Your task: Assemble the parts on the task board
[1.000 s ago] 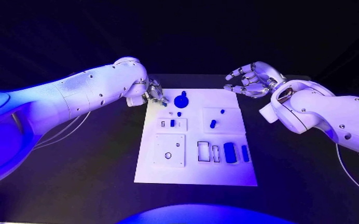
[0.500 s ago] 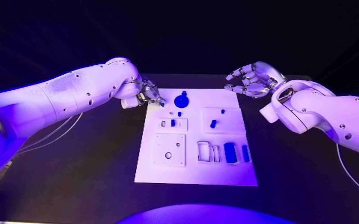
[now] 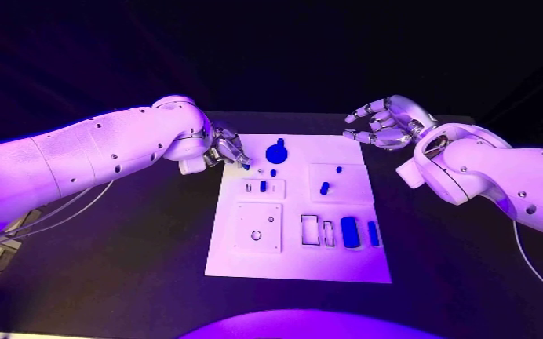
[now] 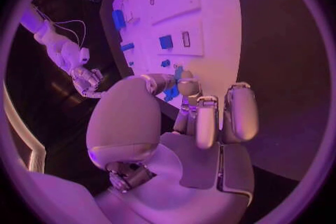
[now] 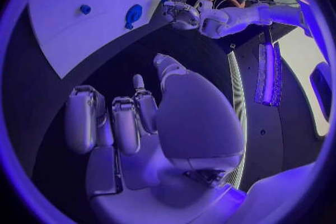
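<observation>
The white task board (image 3: 297, 264) lies in the middle of the black table (image 3: 136, 276), its long side running from near to far. The left hand (image 3: 224, 149) sits at the board's far left corner, its fingers drawn together around a small blue part (image 3: 245, 165) at the fingertips; in the left wrist view the same small blue part (image 4: 172, 89) shows pinched between the thumb and a fingertip, just above the board's edge. Just to the right of that hand, on the far part of the board, lies a larger round blue part (image 3: 275, 151) with a short stem pointing away. Nearer, a raised white square holds a small blue piece (image 3: 263, 186) in one of its slots, and a tiny blue dot (image 3: 273, 172) rests just beyond it. On the right half, another raised square carries a small blue peg (image 3: 324, 188) and a smaller blue speck (image 3: 337, 169) farther back. Along the near right part of the board, two upright blue blocks (image 3: 350, 231) stand side by side next to empty rectangular outlines, and a white plate with a round hole (image 3: 256, 235) lies on the near left. The right hand (image 3: 384, 123) hovers off the board's far right corner, above the table, its fingers spread and loosely curled, holding nothing; the right wrist view shows its fingers (image 5: 125, 123) apart over bare dark table.
</observation>
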Controlling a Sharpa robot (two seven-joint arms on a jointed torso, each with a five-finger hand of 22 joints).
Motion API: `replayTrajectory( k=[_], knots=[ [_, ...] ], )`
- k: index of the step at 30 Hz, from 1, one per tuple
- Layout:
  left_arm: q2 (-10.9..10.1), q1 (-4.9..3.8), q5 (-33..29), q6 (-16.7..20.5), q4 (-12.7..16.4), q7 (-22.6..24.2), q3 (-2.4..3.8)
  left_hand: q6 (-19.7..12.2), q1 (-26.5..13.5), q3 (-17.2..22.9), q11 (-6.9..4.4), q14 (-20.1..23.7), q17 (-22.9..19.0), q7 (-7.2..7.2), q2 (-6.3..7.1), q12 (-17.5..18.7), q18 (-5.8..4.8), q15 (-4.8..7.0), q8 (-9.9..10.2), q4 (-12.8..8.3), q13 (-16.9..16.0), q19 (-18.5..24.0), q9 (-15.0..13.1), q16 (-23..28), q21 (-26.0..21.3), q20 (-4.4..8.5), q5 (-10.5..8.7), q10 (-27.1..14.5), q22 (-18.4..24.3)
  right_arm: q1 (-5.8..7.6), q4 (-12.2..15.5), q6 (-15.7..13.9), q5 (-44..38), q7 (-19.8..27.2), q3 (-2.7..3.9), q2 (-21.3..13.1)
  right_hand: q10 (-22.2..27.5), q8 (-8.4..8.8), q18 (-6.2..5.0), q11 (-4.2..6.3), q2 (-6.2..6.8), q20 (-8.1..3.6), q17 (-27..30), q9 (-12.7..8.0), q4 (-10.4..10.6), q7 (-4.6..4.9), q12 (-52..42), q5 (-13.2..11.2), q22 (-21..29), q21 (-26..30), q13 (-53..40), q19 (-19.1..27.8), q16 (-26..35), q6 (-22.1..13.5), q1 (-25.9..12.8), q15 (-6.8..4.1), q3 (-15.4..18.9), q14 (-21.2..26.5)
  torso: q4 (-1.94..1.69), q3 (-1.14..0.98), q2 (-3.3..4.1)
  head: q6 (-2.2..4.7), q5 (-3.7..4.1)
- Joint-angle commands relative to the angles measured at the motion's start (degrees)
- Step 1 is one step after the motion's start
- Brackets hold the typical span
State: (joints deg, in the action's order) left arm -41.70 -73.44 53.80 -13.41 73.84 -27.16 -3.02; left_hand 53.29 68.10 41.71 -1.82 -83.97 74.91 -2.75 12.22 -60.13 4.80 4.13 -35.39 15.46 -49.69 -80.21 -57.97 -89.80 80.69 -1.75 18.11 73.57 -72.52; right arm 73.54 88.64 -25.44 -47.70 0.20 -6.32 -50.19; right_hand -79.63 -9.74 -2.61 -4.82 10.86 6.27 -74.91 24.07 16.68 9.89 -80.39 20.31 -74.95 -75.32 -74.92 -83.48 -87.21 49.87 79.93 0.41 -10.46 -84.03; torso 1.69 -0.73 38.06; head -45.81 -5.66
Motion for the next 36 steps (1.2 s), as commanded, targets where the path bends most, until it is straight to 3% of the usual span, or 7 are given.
replayTrajectory(
  k=[1,6,9,17,22,30,36],
  knots=[
    [-0.4,0.38,5.9,3.6,1.7,0.9,-0.03,0.9,-0.8,10.4,0.10,-6.0,15.1,0.44,0.01,-0.3,-1.04,0.53,-0.3,-10.1,-0.2,-0.6,-0.1,-0.2,0.3,-0.07,0.29,0.5,-0.2,-0.13,0.0,0.4,0.0,0.5,0.01,-0.1,0.3,-0.32,-0.85,-0.02,-0.23,0.06,-9.4,-0.1,-0.2,-0.22,0.3,0.3,-5.1,0.3,-4.5,0.5,0.4,-0.3,-0.4,0.04,0.1,-4.4,-0.08,0.02,-0.05,0.07,-0.12],
    [-1.2,1.49,9.2,6.0,4.7,0.6,-0.12,1.0,-1.0,10.6,0.04,-6.0,15.1,0.50,0.08,-0.6,-1.10,0.57,-0.3,-10.3,-0.4,-0.7,-0.1,-0.2,0.4,-0.03,0.50,0.8,-0.5,-0.27,0.0,0.7,0.0,0.5,0.01,-0.1,0.3,-0.32,-0.85,-0.02,-0.23,0.06,-9.4,-0.1,-0.2,-0.22,0.3,0.3,-5.1,0.3,-4.5,0.5,0.4,-0.3,-0.4,0.04,0.1,-4.4,-0.03,-0.08,-0.14,0.09,-0.38],
    [-1.7,2.17,10.6,7.6,6.3,0.5,-0.17,1.1,-1.1,10.7,0.01,-6.0,15.1,0.52,0.11,-0.6,-1.13,0.59,-0.4,-10.4,-0.5,-0.8,-0.1,-0.2,0.5,-0.02,0.56,0.9,-0.7,-0.34,0.0,1.0,0.0,0.4,0.01,-0.1,0.3,-0.32,-0.85,-0.02,-0.23,0.06,-9.4,-0.1,-0.2,-0.22,0.3,0.3,-5.1,0.3,-4.5,0.5,0.4,-0.3,-0.4,0.04,0.1,-4.4,-0.07,0.00,-0.08,0.08,-0.39],
    [-3.5,3.40,13.2,11.2,9.9,-0.4,-0.43,1.4,-1.7,11.1,-0.14,-6.0,15.1,0.66,0.30,-1.2,-1.35,0.72,-0.5,-10.8,-1.2,-1.4,-0.3,-0.2,1.1,0.10,0.99,1.5,-1.7,-0.42,0.0,1.0,0.0,0.3,0.01,-0.3,0.3,-0.34,-0.87,-0.01,-0.24,0.05,-9.3,-0.1,-0.2,-0.22,0.3,0.4,-5.1,0.4,-4.4,0.5,0.4,-0.3,-0.5,0.03,0.1,-4.4,-0.12,-0.10,-0.03,-0.19,-0.51],
    [-4.5,4.30,13.8,12.3,11.5,-0.7,-0.53,1.5,-1.8,11.2,-0.17,-6.0,15.1,0.69,0.32,-1.1,-1.40,0.75,-0.5,-10.9,-1.1,-1.6,-0.3,-0.2,1.2,0.12,1.04,1.5,-2.0,-0.43,-0.1,1.0,0.0,0.3,0.01,-0.3,0.3,-0.34,-0.87,-0.01,-0.24,0.05,-9.3,-0.1,-0.2,-0.22,0.3,0.4,-5.1,0.4,-4.4,0.5,0.4,-0.3,-0.5,0.03,0.1,-4.4,-0.14,-0.05,0.01,-0.24,-0.65],
    [-5.5,5.14,13.6,12.1,12.8,-1.0,-0.56,1.5,-1.8,11.2,-0.20,-6.0,15.1,0.69,0.31,-1.0,-1.43,0.78,-0.5,-10.9,-0.9,-1.7,-0.3,-0.2,1.3,0.15,1.06,1.5,-2.1,-0.43,-0.2,1.1,0.0,0.3,0.01,-0.3,0.3,-0.34,-0.87,-0.01,-0.24,0.05,-9.3,-0.1,-0.2,-0.22,0.3,0.4,-5.1,0.4,-4.4,0.5,0.4,-0.3,-0.5,0.03,0.1,-4.4,0.04,0.01,-0.03,-0.64,-0.76],
    [-5.9,5.32,13.2,12.1,13.5,-1.0,-0.56,1.5,-1.8,11.2,-0.20,-6.0,15.1,0.69,0.31,-1.0,-1.43,0.78,-0.5,-10.9,-0.9,-1.7,-0.3,-0.2,1.3,0.15,1.06,1.5,-2.1,-0.43,-0.2,1.1,0.0,0.3,0.01,-0.2,0.2,-0.39,-0.85,0.00,-0.21,0.05,-9.3,-0.1,-0.2,-0.23,0.2,0.5,-5.1,0.4,-4.5,0.5,0.4,-0.3,-0.6,0.03,0.2,-4.4,0.03,0.03,0.02,-0.54,-0.68]
  ],
)
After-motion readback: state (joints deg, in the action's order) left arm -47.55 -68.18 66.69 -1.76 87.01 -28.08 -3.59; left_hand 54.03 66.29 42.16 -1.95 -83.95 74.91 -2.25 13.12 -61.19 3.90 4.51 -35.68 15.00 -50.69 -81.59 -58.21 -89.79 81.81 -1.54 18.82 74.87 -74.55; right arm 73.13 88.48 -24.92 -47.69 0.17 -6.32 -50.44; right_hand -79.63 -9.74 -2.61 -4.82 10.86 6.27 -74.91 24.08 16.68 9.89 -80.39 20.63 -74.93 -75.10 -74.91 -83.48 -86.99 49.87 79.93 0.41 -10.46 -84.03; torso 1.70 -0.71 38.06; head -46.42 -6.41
